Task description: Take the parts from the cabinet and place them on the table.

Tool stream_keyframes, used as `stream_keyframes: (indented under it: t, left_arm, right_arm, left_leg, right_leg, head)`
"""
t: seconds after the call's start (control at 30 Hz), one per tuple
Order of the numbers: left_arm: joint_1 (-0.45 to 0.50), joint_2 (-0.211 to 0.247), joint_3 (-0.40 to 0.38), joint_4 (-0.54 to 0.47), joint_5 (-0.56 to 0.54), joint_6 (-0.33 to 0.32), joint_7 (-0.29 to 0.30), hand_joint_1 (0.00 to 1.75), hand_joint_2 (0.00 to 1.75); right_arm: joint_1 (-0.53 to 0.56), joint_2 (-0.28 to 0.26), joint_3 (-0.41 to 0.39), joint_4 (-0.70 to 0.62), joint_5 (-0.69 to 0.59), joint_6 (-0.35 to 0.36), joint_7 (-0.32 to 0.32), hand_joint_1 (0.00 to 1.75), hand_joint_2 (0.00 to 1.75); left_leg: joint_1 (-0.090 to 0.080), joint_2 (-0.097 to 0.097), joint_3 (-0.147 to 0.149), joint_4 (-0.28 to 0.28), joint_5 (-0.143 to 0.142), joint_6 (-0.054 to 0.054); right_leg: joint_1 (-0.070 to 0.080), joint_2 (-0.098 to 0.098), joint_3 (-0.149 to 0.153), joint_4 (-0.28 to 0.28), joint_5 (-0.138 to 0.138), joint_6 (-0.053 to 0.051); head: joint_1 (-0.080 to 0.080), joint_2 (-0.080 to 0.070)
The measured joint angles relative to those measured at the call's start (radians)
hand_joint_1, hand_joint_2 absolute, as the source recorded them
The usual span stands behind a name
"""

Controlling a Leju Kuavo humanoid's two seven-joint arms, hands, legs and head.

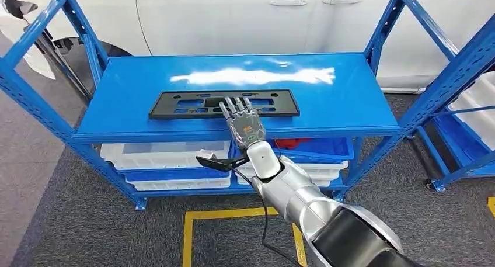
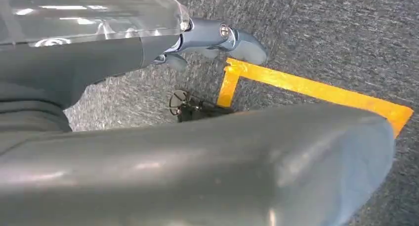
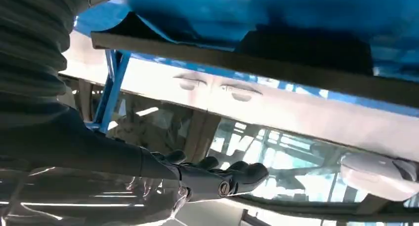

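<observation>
A long flat black plastic part [image 1: 187,104] with several cut-outs lies on the top shelf [image 1: 338,97] of the blue cabinet, towards its front edge. My right hand [image 1: 241,122] reaches up from below, its fingers [image 1: 234,108] straight and spread, lying over the middle of the part's front edge. Nothing is clasped in it. In the right wrist view the same hand [image 3: 217,180] shows its fingers stretched out. My left hand [image 2: 217,38] hangs above the grey carpet with its fingers extended and nothing in them.
Under the top shelf stand white bins [image 1: 163,156] and a blue bin [image 1: 315,147] holding something red. A white car [image 1: 233,16] is parked behind the cabinet. A second blue rack [image 1: 467,103] stands at the right. Yellow tape [image 1: 233,213] marks the carpet.
</observation>
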Motion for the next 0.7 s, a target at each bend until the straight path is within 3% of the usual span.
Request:
stream_keyframes:
  t: [0.1, 0.17, 0.2, 0.27, 0.3, 0.33, 0.37, 0.43, 0.47, 0.5, 0.6, 0.63, 0.7]
  left_arm:
    - [-0.001, 0.000, -0.002, 0.000, -0.001, 0.005, 0.013, 0.00, 0.00]
    - [-0.002, 0.000, -0.004, 0.000, -0.002, 0.012, 0.021, 0.00, 0.00]
    - [-0.002, 0.000, -0.005, 0.000, -0.002, 0.013, 0.024, 0.00, 0.00]
    - [-0.003, 0.001, -0.005, 0.000, -0.002, 0.015, 0.029, 0.00, 0.00]
    - [-0.001, 0.001, -0.005, 0.000, -0.002, 0.015, 0.030, 0.00, 0.00]
    - [0.000, 0.001, -0.005, 0.000, -0.002, 0.016, 0.031, 0.00, 0.00]
    - [0.000, 0.001, -0.005, 0.000, -0.002, 0.016, 0.031, 0.00, 0.00]
    - [-0.002, 0.002, -0.005, 0.000, 0.000, 0.017, 0.032, 0.00, 0.00]
    - [-0.002, 0.002, -0.005, 0.000, 0.001, 0.018, 0.032, 0.00, 0.00]
    - [-0.003, 0.002, -0.005, 0.000, 0.004, 0.018, 0.032, 0.00, 0.00]
    - [-0.003, 0.002, -0.005, 0.000, 0.010, 0.018, 0.030, 0.00, 0.00]
    - [-0.002, 0.002, -0.005, 0.000, 0.011, 0.018, 0.029, 0.00, 0.00]
    - [-0.004, 0.001, -0.005, 0.000, 0.011, 0.021, 0.029, 0.00, 0.00]
  right_arm:
    - [0.000, -0.001, 0.000, 0.000, 0.000, 0.000, 0.004, 0.00, 1.75]
    - [-0.002, -0.001, 0.000, 0.000, 0.000, -0.001, 0.005, 0.00, 1.75]
    - [-0.004, -0.001, 0.000, 0.000, 0.000, -0.001, 0.005, 0.00, 1.75]
    - [-0.002, -0.001, 0.000, 0.000, 0.000, 0.000, 0.005, 0.00, 1.75]
    - [0.000, -0.001, 0.000, 0.000, 0.000, 0.000, 0.005, 0.00, 1.75]
    - [0.002, -0.001, 0.000, 0.000, 0.000, 0.000, 0.005, 0.00, 1.75]
    - [0.004, -0.001, 0.000, 0.000, 0.000, 0.000, 0.005, 0.00, 1.75]
    - [0.003, 0.000, 0.000, 0.000, 0.000, 0.000, 0.005, 0.00, 1.75]
    - [0.002, 0.000, 0.000, 0.000, 0.000, 0.000, 0.005, 0.00, 1.75]
    - [0.001, 0.000, 0.000, 0.000, 0.000, 0.000, 0.005, 0.00, 1.75]
    - [0.002, 0.000, -0.001, 0.000, 0.000, 0.000, 0.006, 0.00, 1.75]
    - [0.001, 0.000, 0.000, 0.000, 0.000, 0.000, 0.006, 0.00, 1.75]
    - [-0.002, -0.001, -0.001, 0.000, 0.000, -0.001, 0.008, 0.00, 1.75]
  left_leg:
    - [0.004, 0.000, 0.002, -0.009, 0.006, -0.019]
    - [0.008, 0.002, -0.005, 0.012, -0.015, -0.028]
    - [0.008, 0.002, -0.027, 0.064, -0.051, -0.029]
    - [0.008, 0.002, -0.105, 0.238, -0.133, -0.032]
    - [0.008, 0.002, -0.133, 0.298, -0.148, -0.033]
    - [0.008, 0.002, -0.137, 0.307, -0.139, -0.032]
    - [0.008, 0.002, -0.118, 0.266, -0.107, -0.030]
    - [0.008, 0.002, -0.033, 0.098, -0.019, -0.025]
    - [0.008, 0.004, -0.002, 0.025, -0.007, -0.020]
    - [0.001, 0.003, 0.013, 0.004, -0.018, -0.019]
    - [-0.001, 0.000, 0.004, 0.012, -0.015, -0.005]
    - [0.005, 0.001, 0.007, 0.004, -0.011, 0.003]
    - [0.007, 0.002, 0.006, 0.002, -0.008, 0.013]
  right_leg:
    - [0.006, 0.003, -0.004, 0.001, 0.003, -0.015]
    - [-0.002, 0.000, 0.004, -0.014, 0.013, -0.030]
    - [-0.001, -0.001, 0.004, -0.015, 0.012, -0.036]
    - [0.004, -0.003, 0.003, -0.014, 0.012, -0.041]
    - [0.007, -0.003, 0.002, -0.013, 0.012, -0.042]
    - [0.009, -0.002, 0.003, -0.012, 0.011, -0.042]
    - [0.009, -0.002, 0.004, -0.011, 0.011, -0.043]
    - [0.009, -0.001, 0.007, -0.006, 0.006, -0.039]
    - [0.010, -0.002, 0.006, -0.001, 0.001, -0.035]
    - [0.018, 0.000, -0.001, 0.008, -0.002, -0.030]
    - [0.013, -0.001, -0.004, 0.003, 0.003, -0.019]
    - [0.017, 0.000, -0.004, 0.006, 0.000, -0.012]
    - [0.012, -0.001, -0.030, 0.067, -0.048, 0.000]
  head:
    - [0.000, 0.000]
    - [0.000, 0.000]
    - [0.000, 0.000]
    - [0.000, 0.000]
    - [0.000, 0.000]
    - [0.000, 0.000]
    - [0.000, 0.000]
    - [0.000, 0.000]
    - [0.000, 0.000]
    - [0.000, 0.000]
    - [0.000, 0.000]
    - [0.000, 0.000]
    - [0.000, 0.000]
